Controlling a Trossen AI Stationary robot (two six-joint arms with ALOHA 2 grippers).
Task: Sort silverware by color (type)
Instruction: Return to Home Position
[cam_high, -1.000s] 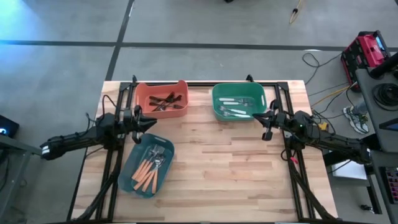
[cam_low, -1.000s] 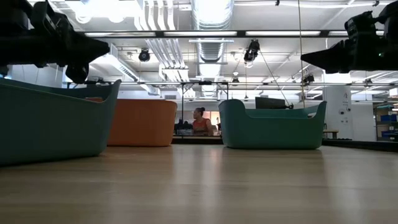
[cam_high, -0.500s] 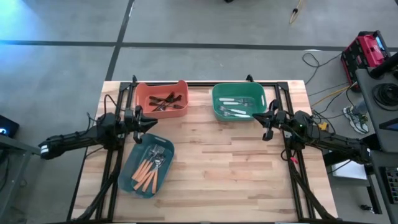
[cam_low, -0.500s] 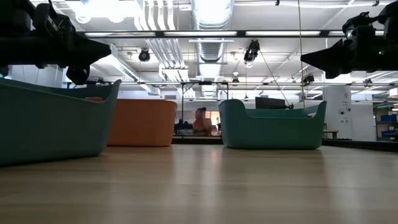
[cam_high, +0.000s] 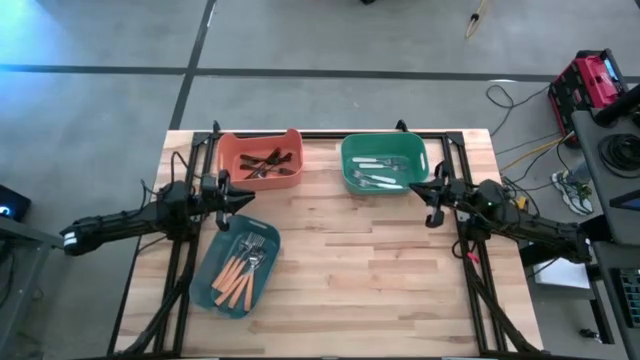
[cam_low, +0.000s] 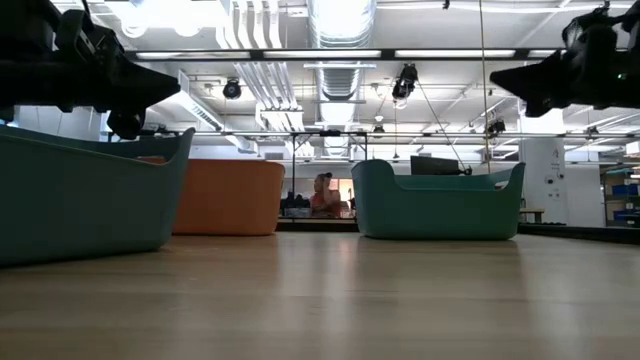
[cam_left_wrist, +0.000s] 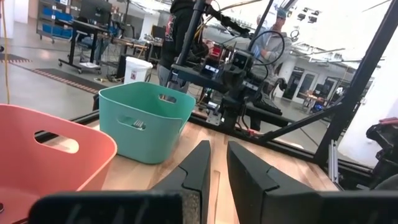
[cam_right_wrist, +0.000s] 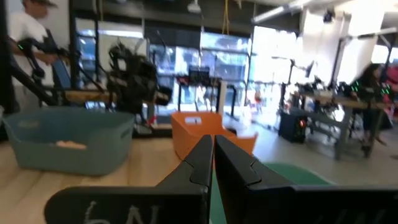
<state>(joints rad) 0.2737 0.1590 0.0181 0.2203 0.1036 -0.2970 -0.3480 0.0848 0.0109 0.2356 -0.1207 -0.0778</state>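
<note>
In the high view the silverware lies in three bins. Black utensils (cam_high: 265, 163) lie in the orange bin (cam_high: 232, 170). White-handled ones (cam_high: 378, 175) lie in the green bin (cam_high: 350, 150). Orange-handled forks (cam_high: 238, 270) lie in the blue bin (cam_high: 215, 290). My left gripper (cam_high: 243, 197) hovers shut and empty between the orange and blue bins, with only a narrow slit between its fingers (cam_left_wrist: 200, 163). My right gripper (cam_high: 413, 189) hovers shut and empty at the green bin's near right corner. Both hang well above the table in the low view.
Bare wood (cam_high: 360, 270) fills the table's middle and near right part. Black frame rails (cam_high: 470, 270) run along the left, right and far sides. A person (cam_low: 322, 195) sits in the room beyond the table, and others stand behind the arms in the wrist views.
My right gripper has risen a little and drawn slightly back toward the table's right edge, still shut. The bins and the silverware have kept their places.
</note>
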